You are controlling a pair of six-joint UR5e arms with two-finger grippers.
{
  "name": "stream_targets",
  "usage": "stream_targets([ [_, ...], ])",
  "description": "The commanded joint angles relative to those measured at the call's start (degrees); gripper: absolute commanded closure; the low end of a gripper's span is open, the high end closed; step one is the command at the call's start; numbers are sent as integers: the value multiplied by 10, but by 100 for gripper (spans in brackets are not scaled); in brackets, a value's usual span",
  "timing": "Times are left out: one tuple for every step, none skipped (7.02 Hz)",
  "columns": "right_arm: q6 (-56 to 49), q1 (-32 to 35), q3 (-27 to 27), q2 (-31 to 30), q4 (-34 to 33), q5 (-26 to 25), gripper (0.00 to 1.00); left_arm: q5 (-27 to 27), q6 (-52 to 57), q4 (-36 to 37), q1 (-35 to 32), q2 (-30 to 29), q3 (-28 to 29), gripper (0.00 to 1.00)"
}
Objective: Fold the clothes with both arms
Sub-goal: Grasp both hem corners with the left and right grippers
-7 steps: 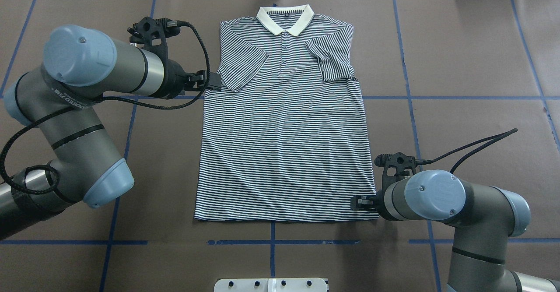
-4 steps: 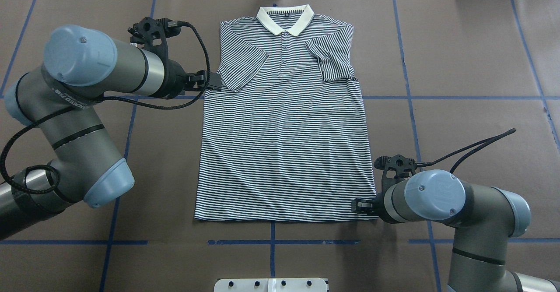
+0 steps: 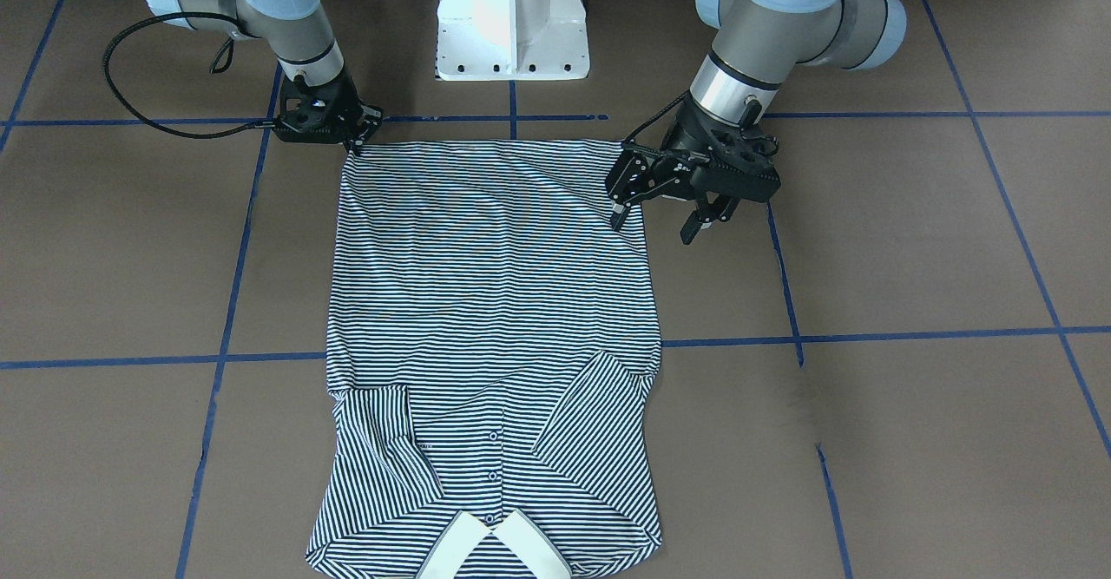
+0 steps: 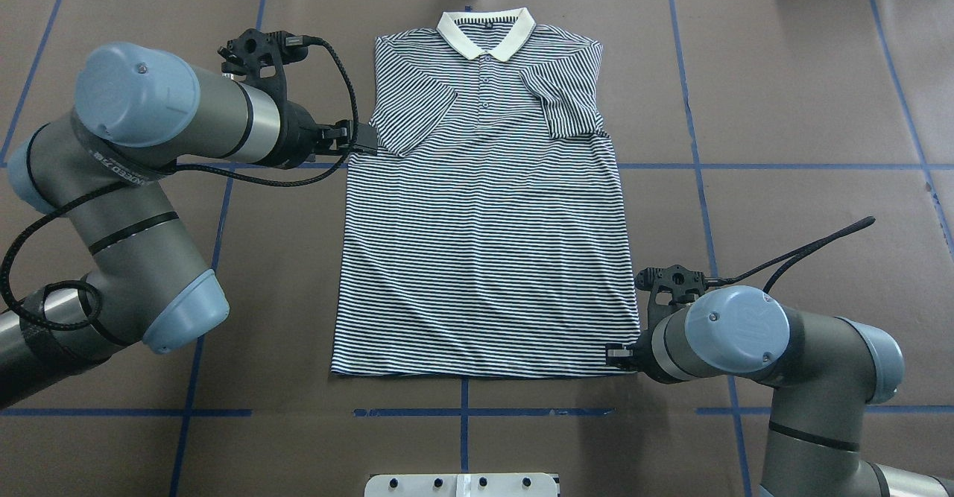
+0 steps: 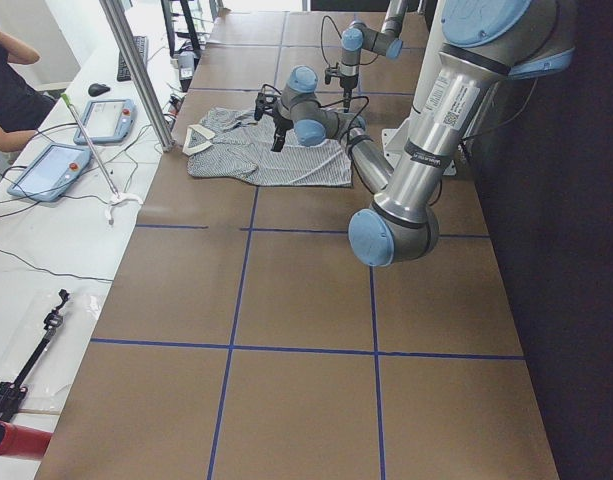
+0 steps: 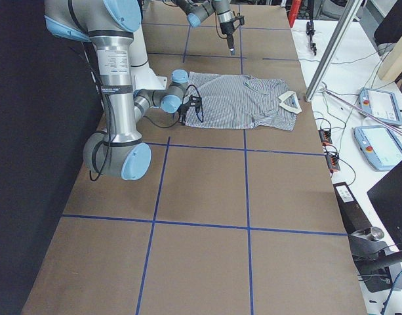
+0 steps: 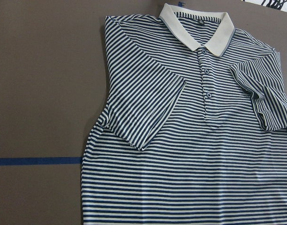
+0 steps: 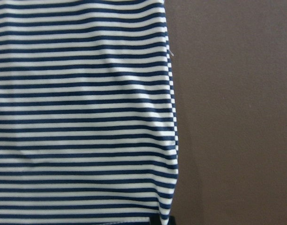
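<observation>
Shirt (image 4: 484,221) lies flat on the table (image 4: 782,109), collar at the end farthest from the pedestal (image 3: 512,32). Right gripper (image 4: 613,353): at the shirt's right hem corner. Left gripper (image 4: 364,141): above the shirt's left side edge.

Brown table (image 4: 782,72), blue tape lines (image 4: 745,166) (a grid); white pedestal base (image 3: 512,15); tablet (image 5: 48,170) alongside

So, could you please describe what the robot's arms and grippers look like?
Both the left arm and right arm are grey metal tubes with rounded light-blue joint caps. A braided black cable runs to each wrist. The left arm carries a band of white lettering. The left gripper and right gripper are black, each with two slim fingers.
</observation>
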Motion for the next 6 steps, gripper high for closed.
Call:
stream_targets([
  [0,2,19,1,-27,3,100,0,0,0,2,0,4,0],
  [0,6,37,-2,-27,2,100,-1,-6,6,4,3,1,0],
  [0,14,51,-2,-26,3,100,1,-70,45,30,6,-13,0],
  [0,20,65,-4,-26,1,100,22,-169,85,93,7,-28,0],
  [0,23,71,-4,-26,2,100,77,-230,118,156,31,-54,0],
  [-1,24,71,-3,-25,3,100,109,-288,148,203,45,-67,0],
])
